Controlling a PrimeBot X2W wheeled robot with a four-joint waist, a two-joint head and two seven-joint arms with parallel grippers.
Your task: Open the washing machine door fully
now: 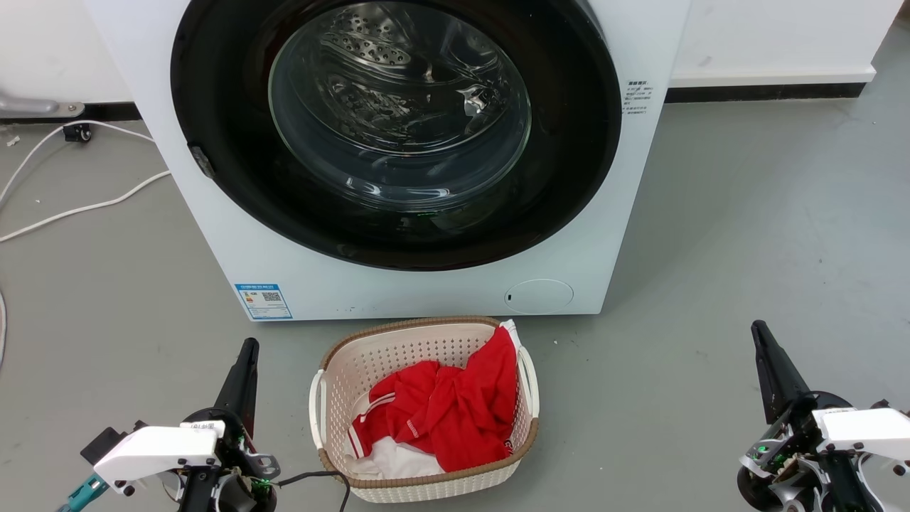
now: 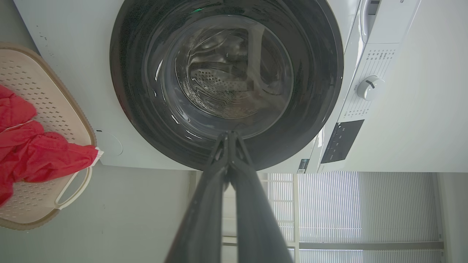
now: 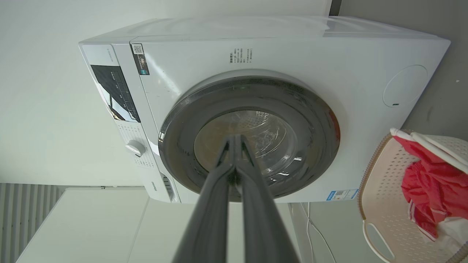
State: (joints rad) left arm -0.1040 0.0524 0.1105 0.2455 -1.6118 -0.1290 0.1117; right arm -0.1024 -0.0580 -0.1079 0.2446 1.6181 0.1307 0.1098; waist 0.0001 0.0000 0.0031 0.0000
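Glossy black, rigid and probably slippery, the washing machine door (image 1: 576, 156) is seen shut in the front of the washing machine (image 1: 213, 242), best hooked at the small tab (image 1: 201, 161) on its rim, while the left gripper (image 1: 249, 350) and right gripper (image 1: 759, 333) are held empty, fingers pressed together.

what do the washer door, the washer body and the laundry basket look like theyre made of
The washing machine door: clear bulging centre, probably glass, see-through with sharp highlights, in a glossy black ring, likely plastic. The washing machine body: smooth white panel, painted metal or plastic, cannot tell which. The basket: pale moulded plastic by its punched holes, brown woven-look rim.
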